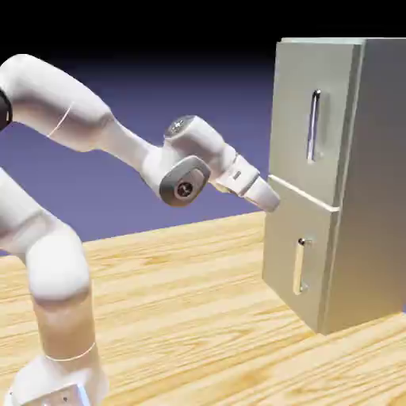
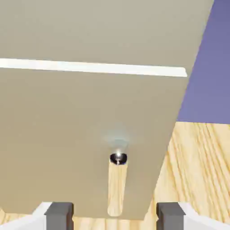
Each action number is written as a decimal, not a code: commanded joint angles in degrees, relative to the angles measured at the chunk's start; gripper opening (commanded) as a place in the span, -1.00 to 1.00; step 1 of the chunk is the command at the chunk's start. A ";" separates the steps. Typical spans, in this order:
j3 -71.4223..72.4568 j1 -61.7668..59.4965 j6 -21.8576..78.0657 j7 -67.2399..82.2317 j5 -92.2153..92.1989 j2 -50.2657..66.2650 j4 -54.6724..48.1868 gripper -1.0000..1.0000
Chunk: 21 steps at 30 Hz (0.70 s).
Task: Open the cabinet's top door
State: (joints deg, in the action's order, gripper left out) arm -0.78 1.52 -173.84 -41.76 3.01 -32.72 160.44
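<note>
With its jaws wide apart and empty, the gripper (image 2: 115,216) should rise above the cabinet's pale seam (image 2: 94,67) (well clear of the lower handle (image 1: 299,266)) before straddling the top door's handle (image 1: 313,127), above that seam.

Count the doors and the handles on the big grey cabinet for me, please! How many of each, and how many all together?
Cabinet doors: 2, the top door and the bottom door
Bar handles: 2, the upper handle and the lower handle
Total: 4
</note>
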 commanded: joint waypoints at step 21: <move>-13.63 14.41 3.00 12.22 52.33 -1.06 -9.73 0.00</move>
State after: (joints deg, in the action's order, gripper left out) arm -14.41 15.93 -170.84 -29.54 55.33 -33.77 150.71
